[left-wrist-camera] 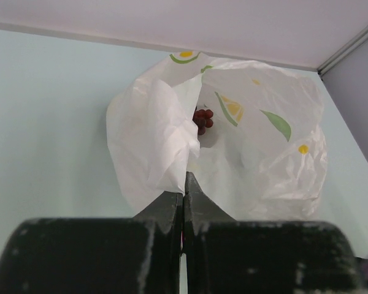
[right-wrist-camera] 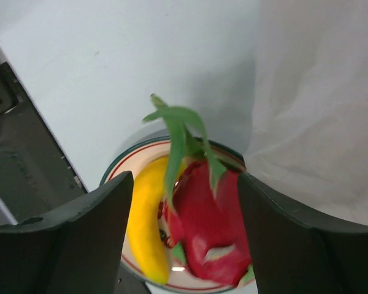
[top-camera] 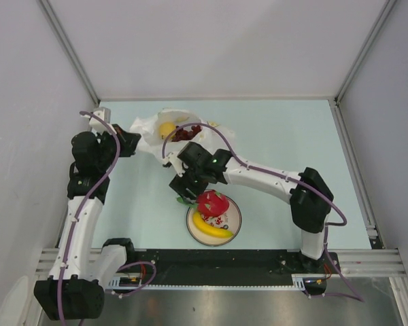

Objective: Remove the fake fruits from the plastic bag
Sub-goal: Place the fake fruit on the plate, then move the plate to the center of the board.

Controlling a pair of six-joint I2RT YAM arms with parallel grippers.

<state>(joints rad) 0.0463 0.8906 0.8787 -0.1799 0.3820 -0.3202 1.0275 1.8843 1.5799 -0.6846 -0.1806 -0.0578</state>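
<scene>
The plastic bag (top-camera: 147, 126) lies at the back of the table with the lemon (top-camera: 166, 130) and the grapes (top-camera: 187, 133) in its mouth. My left gripper (top-camera: 132, 142) is shut on the bag's near edge (left-wrist-camera: 165, 153); the grapes (left-wrist-camera: 202, 119) show inside the opening. The banana (top-camera: 212, 229) and the red fruit with green leaves (top-camera: 212, 202) lie on the white plate (top-camera: 236, 219). My right gripper (top-camera: 182, 185) hovers open just above the plate's far left side. In the right wrist view its jaws (right-wrist-camera: 184, 184) stand wide on either side of the red fruit (right-wrist-camera: 208, 226), with the banana (right-wrist-camera: 146, 226) beside it.
The plate sits near the table's front edge, just ahead of the black base rail (top-camera: 211, 258). Grey walls enclose the table on the left, back and right. A fold of the bag (right-wrist-camera: 319, 110) hangs close on the right in the right wrist view.
</scene>
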